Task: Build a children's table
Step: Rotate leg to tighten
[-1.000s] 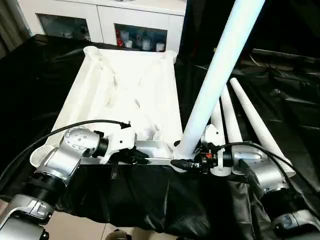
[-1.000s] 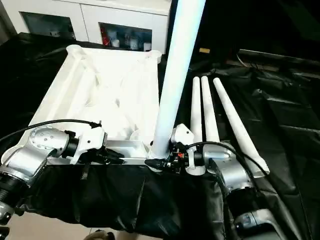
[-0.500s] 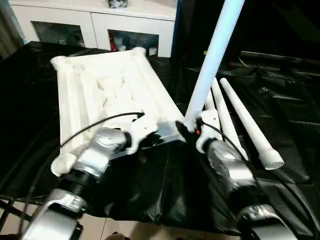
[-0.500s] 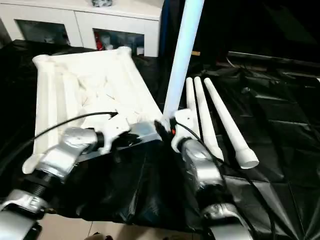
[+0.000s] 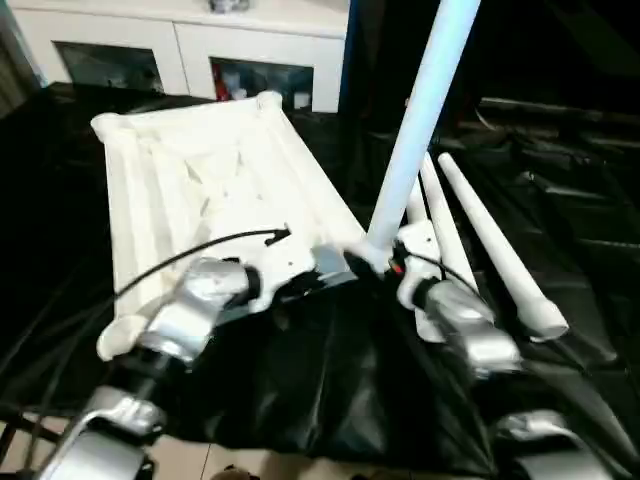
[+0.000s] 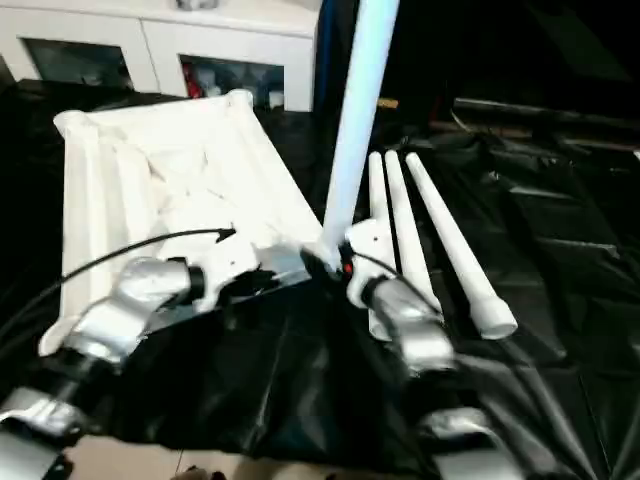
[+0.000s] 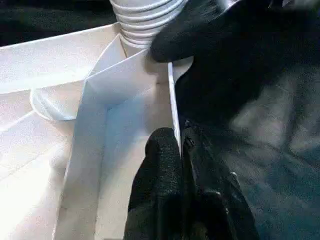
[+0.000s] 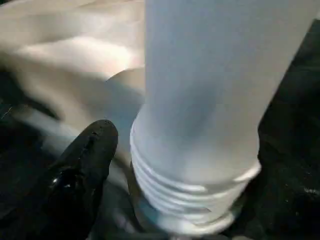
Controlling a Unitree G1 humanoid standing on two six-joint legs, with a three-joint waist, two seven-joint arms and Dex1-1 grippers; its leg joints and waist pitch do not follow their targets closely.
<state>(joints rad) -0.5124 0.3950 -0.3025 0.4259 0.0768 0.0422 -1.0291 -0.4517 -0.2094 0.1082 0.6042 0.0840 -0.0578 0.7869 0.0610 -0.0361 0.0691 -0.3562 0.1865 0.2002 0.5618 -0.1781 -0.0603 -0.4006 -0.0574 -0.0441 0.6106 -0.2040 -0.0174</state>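
The white tabletop (image 5: 200, 170) lies upside down on a black sheet, ribs up. One white leg (image 5: 415, 120) stands upright in its near right corner socket, and its threaded end (image 8: 190, 200) shows above the socket. My left gripper (image 7: 180, 137) is shut on the tabletop's thin near rim wall, just left of that corner. My right gripper (image 5: 365, 262) is open around the leg's base. Its one visible finger (image 8: 85, 165) stands slightly off the thread, the other is hidden behind the leg.
Three more white legs (image 6: 450, 240) lie side by side on the black sheet right of the tabletop. A white glass-door cabinet (image 5: 200, 50) stands behind. The sheet drops off at the near edge under my forearms.
The head view has shifted and tilted. Against the lying legs the tabletop has turned, its far end swinging left. Both grippers remain at the near right corner and the leg stays upright.
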